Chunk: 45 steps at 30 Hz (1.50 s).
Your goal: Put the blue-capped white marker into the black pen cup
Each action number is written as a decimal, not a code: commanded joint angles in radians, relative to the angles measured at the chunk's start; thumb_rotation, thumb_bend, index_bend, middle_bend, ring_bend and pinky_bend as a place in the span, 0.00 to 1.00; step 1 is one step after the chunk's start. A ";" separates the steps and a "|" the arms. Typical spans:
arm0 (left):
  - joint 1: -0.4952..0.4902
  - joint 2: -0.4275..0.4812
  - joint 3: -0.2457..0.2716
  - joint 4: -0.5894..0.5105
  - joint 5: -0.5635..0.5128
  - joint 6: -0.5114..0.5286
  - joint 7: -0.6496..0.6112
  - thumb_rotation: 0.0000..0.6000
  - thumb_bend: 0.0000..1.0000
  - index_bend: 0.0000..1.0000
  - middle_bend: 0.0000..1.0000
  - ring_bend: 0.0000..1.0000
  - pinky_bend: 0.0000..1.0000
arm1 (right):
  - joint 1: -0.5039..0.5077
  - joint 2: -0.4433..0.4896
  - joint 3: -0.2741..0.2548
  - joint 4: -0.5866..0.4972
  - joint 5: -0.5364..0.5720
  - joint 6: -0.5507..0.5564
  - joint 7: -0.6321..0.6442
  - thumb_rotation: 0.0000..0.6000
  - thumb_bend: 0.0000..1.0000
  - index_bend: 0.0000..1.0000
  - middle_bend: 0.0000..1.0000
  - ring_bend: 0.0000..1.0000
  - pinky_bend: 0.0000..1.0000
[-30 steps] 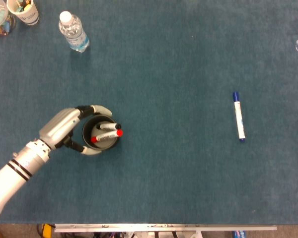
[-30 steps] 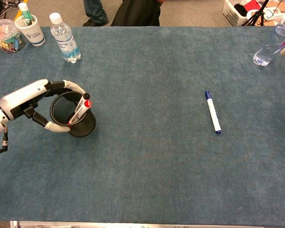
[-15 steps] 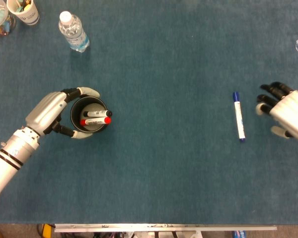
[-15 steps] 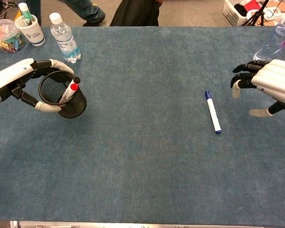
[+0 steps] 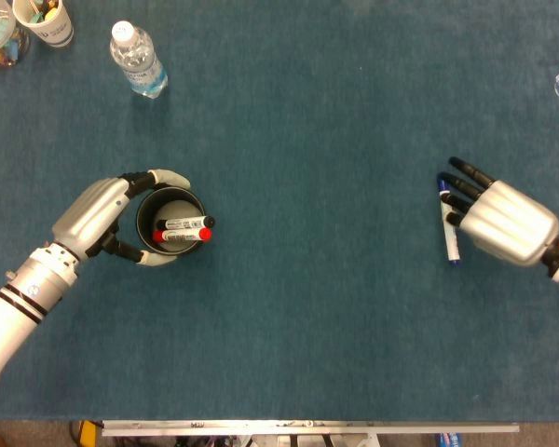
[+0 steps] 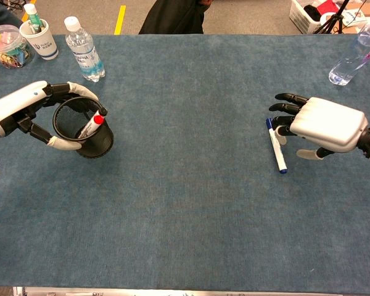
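Closing in from 3 o'clock, the right hand (image 5: 503, 222) now hovers beside the marker (image 5: 449, 228), fingers apart, empty. Marker lies flat on the desk (image 5: 317, 121). Left hand (image 5: 102, 216) keeps gripping the cup (image 5: 172, 228); grasp is next.

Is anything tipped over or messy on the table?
No, the black pen cup looks upright, not tilted, in the left hand. Its two markers lean but stay inside. The blue-capped white marker lies flat by the right hand. Nothing is spilled.
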State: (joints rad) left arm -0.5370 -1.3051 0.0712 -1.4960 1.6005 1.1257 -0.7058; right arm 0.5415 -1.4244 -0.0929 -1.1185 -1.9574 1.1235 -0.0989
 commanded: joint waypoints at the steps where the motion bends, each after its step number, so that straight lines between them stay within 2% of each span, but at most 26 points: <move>1: 0.000 -0.001 0.000 -0.002 0.002 -0.001 0.002 1.00 0.10 0.26 0.31 0.28 0.26 | 0.009 -0.032 -0.010 0.029 -0.008 0.016 -0.012 1.00 0.22 0.49 0.34 0.11 0.04; 10: 0.004 -0.002 0.000 -0.005 0.005 -0.001 -0.003 1.00 0.10 0.26 0.31 0.28 0.26 | 0.026 -0.092 -0.036 0.086 -0.008 0.025 -0.031 1.00 0.22 0.51 0.34 0.11 0.04; 23: 0.008 -0.007 0.002 0.007 0.009 -0.003 -0.019 1.00 0.10 0.26 0.31 0.28 0.26 | 0.030 -0.069 -0.067 0.098 0.016 0.036 -0.026 1.00 0.22 0.51 0.34 0.11 0.04; 41: 0.016 -0.005 0.000 0.013 0.008 0.003 -0.030 1.00 0.10 0.26 0.30 0.28 0.26 | 0.057 -0.126 -0.086 0.159 0.025 0.025 -0.046 1.00 0.22 0.51 0.34 0.11 0.04; 45: 0.017 -0.007 0.000 0.018 0.011 0.004 -0.036 1.00 0.10 0.26 0.30 0.28 0.26 | 0.061 -0.128 -0.092 0.160 0.027 0.022 -0.049 1.00 0.26 0.54 0.34 0.11 0.04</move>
State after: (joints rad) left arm -0.5204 -1.3118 0.0716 -1.4784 1.6115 1.1298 -0.7407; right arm 0.6018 -1.5519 -0.1847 -0.9590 -1.9302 1.1461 -0.1476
